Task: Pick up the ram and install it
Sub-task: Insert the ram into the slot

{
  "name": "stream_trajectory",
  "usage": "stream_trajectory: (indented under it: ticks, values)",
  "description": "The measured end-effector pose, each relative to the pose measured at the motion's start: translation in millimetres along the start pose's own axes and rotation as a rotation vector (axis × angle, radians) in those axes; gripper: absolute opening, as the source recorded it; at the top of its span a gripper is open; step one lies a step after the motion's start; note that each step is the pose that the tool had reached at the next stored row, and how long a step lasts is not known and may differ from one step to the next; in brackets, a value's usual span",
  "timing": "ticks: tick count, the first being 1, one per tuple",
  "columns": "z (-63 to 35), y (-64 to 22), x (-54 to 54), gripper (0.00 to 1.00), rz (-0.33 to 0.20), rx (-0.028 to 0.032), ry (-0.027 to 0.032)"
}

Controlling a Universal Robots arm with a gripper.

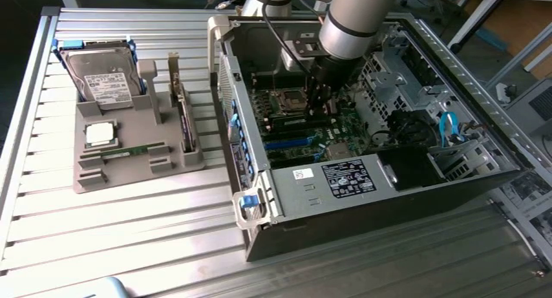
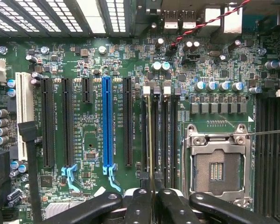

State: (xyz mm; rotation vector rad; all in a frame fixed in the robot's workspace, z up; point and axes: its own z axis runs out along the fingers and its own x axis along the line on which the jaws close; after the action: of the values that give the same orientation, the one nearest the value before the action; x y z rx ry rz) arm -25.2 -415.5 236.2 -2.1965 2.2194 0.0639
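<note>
Fingers (image 2: 139,205) of the black gripper (image 2: 153,192) sit close together, pinching the ram (image 2: 152,140), a thin green stick seen edge-on, lined up among the long black slots (image 2: 164,135) near the middle of the bumpy green board (image 2: 91,70), beside the square shiny metal socket (image 2: 219,168).

place: robotics lab | cues: slatted aluminium table (image 1: 129,233), open PC case (image 1: 379,223), parts fixture (image 1: 121,173)

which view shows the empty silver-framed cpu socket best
The wrist view: the empty silver-framed CPU socket faces the camera squarely. The exterior view shows it inside the black computer case, beside the grey arm.
</note>
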Motion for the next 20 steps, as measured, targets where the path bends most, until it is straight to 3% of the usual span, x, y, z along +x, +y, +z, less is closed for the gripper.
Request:
stream_trajectory:
  ticks: [20]
  values:
    - [1.2,2.2,1.4,0.12,0.005,0.0002,0.0012]
